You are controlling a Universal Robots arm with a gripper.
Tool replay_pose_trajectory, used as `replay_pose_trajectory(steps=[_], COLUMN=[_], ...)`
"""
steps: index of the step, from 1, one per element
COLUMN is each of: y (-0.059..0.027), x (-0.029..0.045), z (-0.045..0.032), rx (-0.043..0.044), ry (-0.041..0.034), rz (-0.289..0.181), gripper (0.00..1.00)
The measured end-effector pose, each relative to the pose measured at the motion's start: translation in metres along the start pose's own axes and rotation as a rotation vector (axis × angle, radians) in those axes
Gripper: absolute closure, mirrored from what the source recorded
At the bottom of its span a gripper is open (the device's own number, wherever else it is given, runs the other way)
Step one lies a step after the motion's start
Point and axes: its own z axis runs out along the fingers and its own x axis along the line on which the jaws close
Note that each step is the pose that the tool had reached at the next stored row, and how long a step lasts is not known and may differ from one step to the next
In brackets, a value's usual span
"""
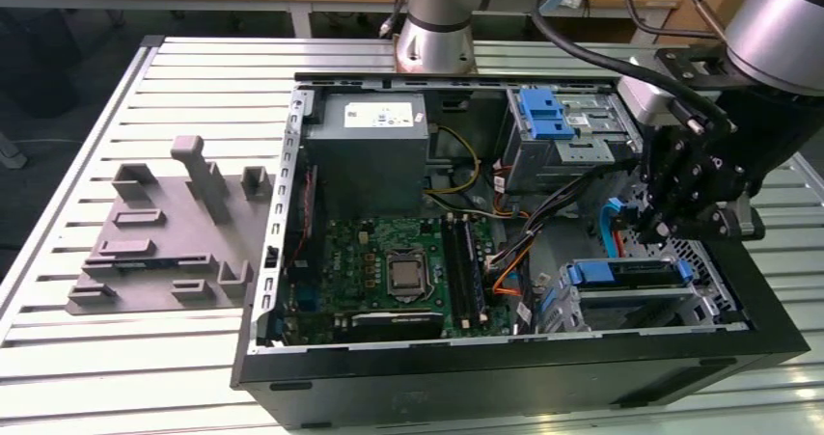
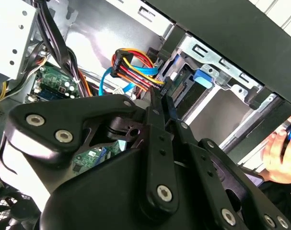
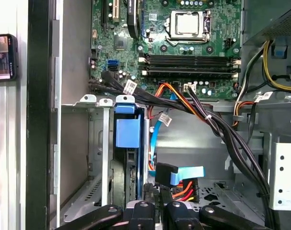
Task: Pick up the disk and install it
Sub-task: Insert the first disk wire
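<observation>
Exterior view: the arm's gripper (image 1: 659,234) hung inside the open computer case (image 1: 515,377) on a slatted table (image 1: 116,358). It was just above the disk (image 1: 624,273), which lay in its blue carrier in a drive bay at the case's corner, on the exterior view's right. In the first wrist view the disk (image 3: 127,134) stood edge-on in that bay, with the gripper (image 3: 157,191) just beside it and near a black connector (image 3: 167,171) on a blue cable. In the second wrist view the claw (image 2: 160,98) was drawn nearly closed, with what was most likely the black connector between its fingers. The motherboard (image 1: 399,261) lay well apart, and a grey moulded fixture (image 1: 168,232) sat outside the case.
</observation>
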Motion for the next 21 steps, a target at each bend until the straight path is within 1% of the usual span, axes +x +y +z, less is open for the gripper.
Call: replay_pose_trajectory(steps=[4,8,10,16,21], y=[0.0000,0.0001,0.0001,0.0000,0.0023], x=[0.0000,0.0012,0.0041,0.0165,0.0176], z=[0.0001,0.0013,0.0017,0.0037,0.0042], rx=[0.0001,-0.0003,-0.0003,-0.0003,0.0002], ry=[-0.0002,0.0001,0.0002,0.0002,-0.0003], rz=[0.002,0.030,0.031,0.031,0.031], gripper=[0.84,0.84,0.84,0.84,0.84])
